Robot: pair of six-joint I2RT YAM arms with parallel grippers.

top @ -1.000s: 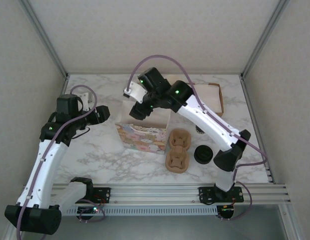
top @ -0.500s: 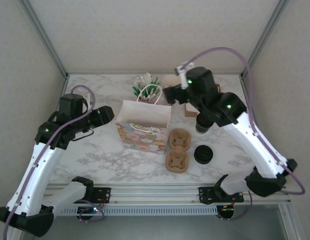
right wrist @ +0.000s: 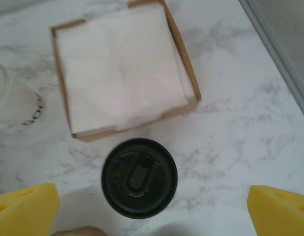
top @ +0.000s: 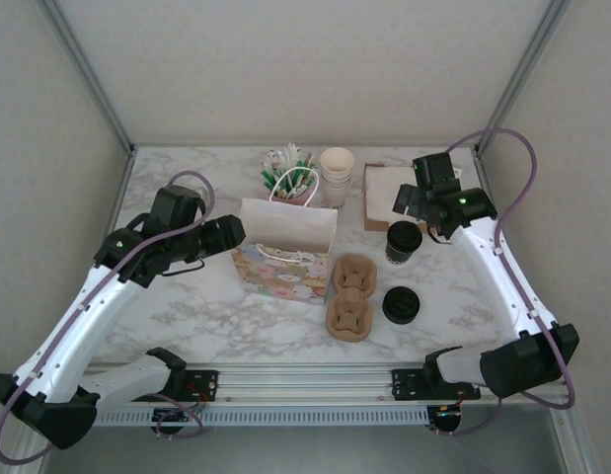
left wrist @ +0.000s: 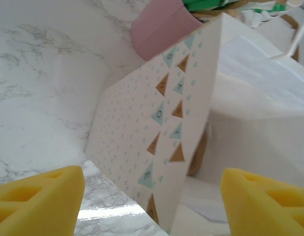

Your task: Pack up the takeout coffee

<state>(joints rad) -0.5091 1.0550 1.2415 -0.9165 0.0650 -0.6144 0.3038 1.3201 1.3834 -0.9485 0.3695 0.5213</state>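
Right jaws: spread wide and empty, with the yellow pads (right wrist: 24, 209) at the lower corners of the right wrist view. Between them, lower down, stands the takeout coffee (right wrist: 139, 177). It is upright on the desk (right wrist: 230, 147) with its black lid on, just beside the napkin box (right wrist: 122, 69). Over the last second the right arm has swung from above the paper bag (top: 285, 242) to this position. It appears lined up to descend onto the cup.

Left jaws: partly open, holding nothing, with the bag's patterned side panel between them; contact cannot be determined. The left arm has advanced to the bag's left side, presumably to steady it.

The moulded cup carrier (top: 349, 296) lies between bag and coffee. The coffee is not yet packed.
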